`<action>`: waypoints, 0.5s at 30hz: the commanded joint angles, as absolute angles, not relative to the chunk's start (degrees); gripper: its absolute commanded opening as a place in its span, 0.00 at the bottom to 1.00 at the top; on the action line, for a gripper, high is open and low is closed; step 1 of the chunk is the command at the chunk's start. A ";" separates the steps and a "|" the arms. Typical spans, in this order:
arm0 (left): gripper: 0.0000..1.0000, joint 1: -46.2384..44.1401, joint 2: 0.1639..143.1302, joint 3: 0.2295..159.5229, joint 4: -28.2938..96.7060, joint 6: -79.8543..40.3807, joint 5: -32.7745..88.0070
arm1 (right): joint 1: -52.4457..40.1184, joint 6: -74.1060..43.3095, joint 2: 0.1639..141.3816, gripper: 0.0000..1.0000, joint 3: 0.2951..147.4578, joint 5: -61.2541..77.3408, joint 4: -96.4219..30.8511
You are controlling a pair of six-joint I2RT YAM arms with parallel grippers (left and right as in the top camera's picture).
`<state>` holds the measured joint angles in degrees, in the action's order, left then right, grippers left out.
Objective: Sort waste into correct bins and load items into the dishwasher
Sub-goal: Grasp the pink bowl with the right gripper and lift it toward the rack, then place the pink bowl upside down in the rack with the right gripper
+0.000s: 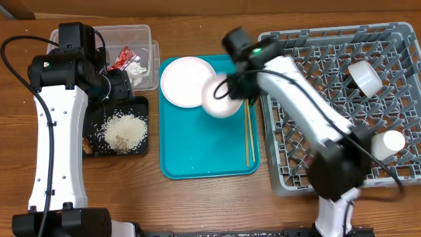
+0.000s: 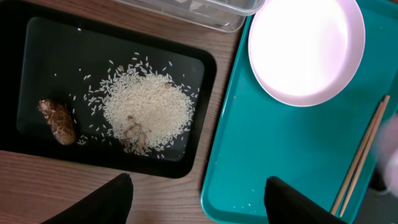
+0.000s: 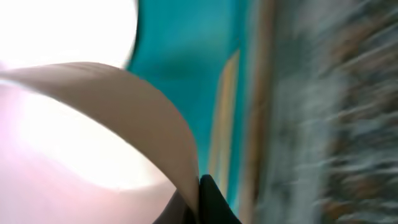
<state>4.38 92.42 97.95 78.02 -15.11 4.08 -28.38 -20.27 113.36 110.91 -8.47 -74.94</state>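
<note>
While the left pincer [image 2: 205, 200] hangs spread apart over the far edge of the black tray [image 2: 37, 56] and its rice [image 2: 146, 109], the right pincer [image 1: 233, 89] is clamped on the rim of a pale bowl [image 1: 220, 102], held above the teal tray [image 1: 204, 158] beside the plate [image 1: 181, 82]. I'd say it should carry the bowl high over the wall of the rack [image 1: 329, 59], then seat it among free pegs, clear of the 2 white pieces [image 1: 364, 76] there.

A wooden bench [image 1: 197, 210] carries, left to right, a clear tub [image 1: 152, 59] with a black tray [image 1: 141, 141] beside it, a teal tray [image 1: 204, 151] and a grey dish rack [image 1: 329, 46].
</note>
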 commanded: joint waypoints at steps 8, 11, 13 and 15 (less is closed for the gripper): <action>0.70 4.38 92.58 98.08 77.56 -15.64 4.47 | -20.78 -22.81 103.50 0.04 112.68 -61.43 -64.86; 0.70 4.38 92.58 98.08 77.62 -15.62 4.47 | -16.78 -22.85 103.98 0.04 109.91 -66.39 -61.04; 0.70 4.38 92.58 98.08 77.65 -15.38 4.47 | -14.31 -23.88 104.29 0.04 107.61 -68.12 -59.79; 0.70 4.38 92.58 98.08 77.62 -15.38 4.47 | -11.79 -25.30 104.66 0.04 105.21 -68.53 -59.77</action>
<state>4.38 92.42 97.95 77.80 -15.09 4.08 -14.87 -22.74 103.72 108.33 -60.99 -60.03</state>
